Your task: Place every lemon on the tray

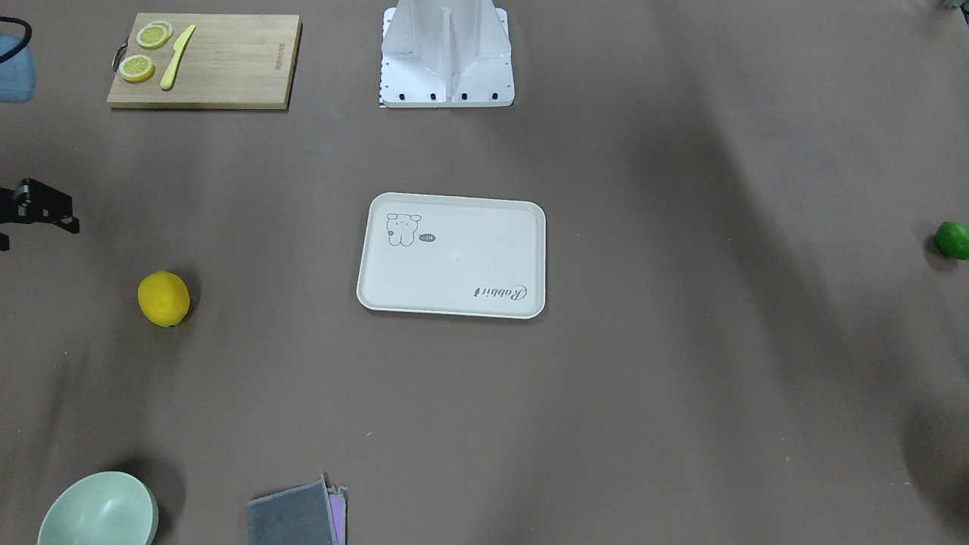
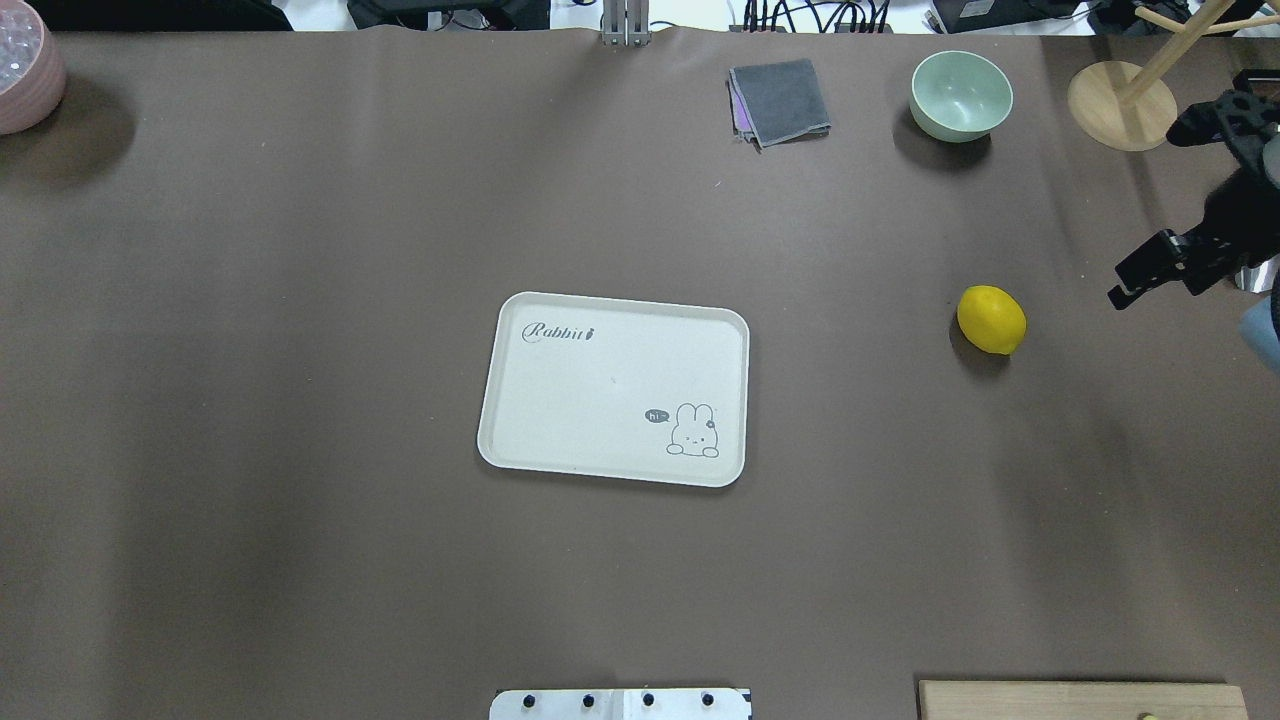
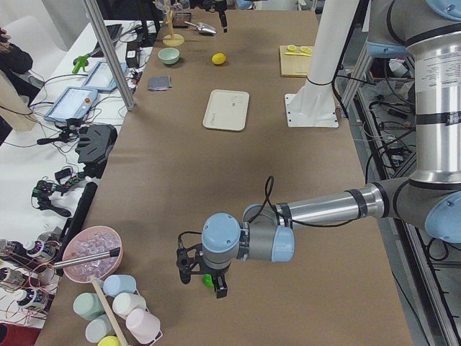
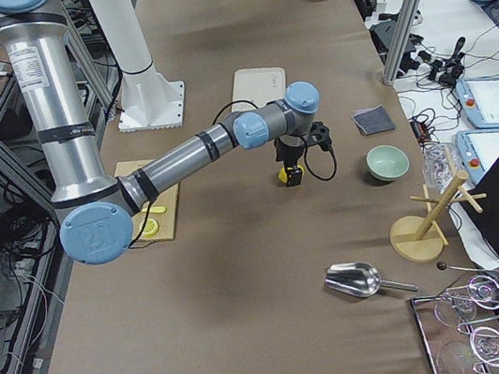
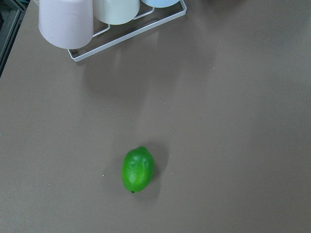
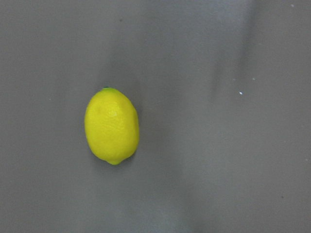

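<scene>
The cream tray [image 1: 469, 265] with the rabbit drawing lies mid-table with nothing on it, also in the overhead view [image 2: 600, 400]. The yellow lemon [image 2: 991, 319] lies on the table to the tray's right and shows in the right wrist view [image 6: 112, 126]. My right gripper [image 2: 1125, 290] hovers above it; it is open. The green lemon [image 5: 137, 170] lies near the table's left end [image 1: 952, 240]. My left gripper [image 3: 203, 282] hangs over it, seen only in the exterior left view, and is open.
A wooden cutting board [image 1: 204, 60] with lemon slices and a yellow knife sits near the robot base [image 1: 447, 53]. A green bowl [image 2: 961, 95], a grey cloth [image 2: 782, 100] and a wooden stand [image 2: 1120, 105] line the far edge. A cup rack [image 5: 97, 19] stands near the green lemon.
</scene>
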Robot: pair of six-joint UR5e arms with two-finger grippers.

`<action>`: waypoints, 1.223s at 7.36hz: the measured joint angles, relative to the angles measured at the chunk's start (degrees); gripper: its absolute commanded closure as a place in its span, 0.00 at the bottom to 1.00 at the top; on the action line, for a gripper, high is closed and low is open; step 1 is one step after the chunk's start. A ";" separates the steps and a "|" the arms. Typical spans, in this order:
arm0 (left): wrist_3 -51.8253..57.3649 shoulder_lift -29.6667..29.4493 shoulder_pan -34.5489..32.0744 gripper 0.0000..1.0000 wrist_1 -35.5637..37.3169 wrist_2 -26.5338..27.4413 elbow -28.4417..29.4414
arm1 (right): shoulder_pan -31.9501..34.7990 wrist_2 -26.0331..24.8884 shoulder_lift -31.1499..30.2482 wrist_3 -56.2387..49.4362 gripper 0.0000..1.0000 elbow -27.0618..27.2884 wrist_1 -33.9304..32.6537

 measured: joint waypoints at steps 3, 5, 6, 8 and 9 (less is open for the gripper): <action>-1.14 -0.71 3.28 0.02 -6.56 0.03 6.61 | -4.91 -3.45 6.95 0.85 0.00 -10.93 9.68; -3.73 -2.90 6.69 0.02 -6.93 0.03 8.72 | -6.75 -4.61 8.96 2.45 0.00 -14.94 13.62; -4.20 -4.39 8.01 0.02 -7.02 0.05 10.59 | -7.45 -4.68 9.24 2.72 0.00 -15.80 14.14; -4.37 -6.56 9.93 0.02 -7.04 0.05 13.70 | -8.56 -4.64 9.37 2.81 0.00 -17.16 14.46; -4.29 -7.41 10.73 0.02 -7.04 0.04 14.98 | -8.96 -4.65 9.60 2.78 0.00 -17.69 14.67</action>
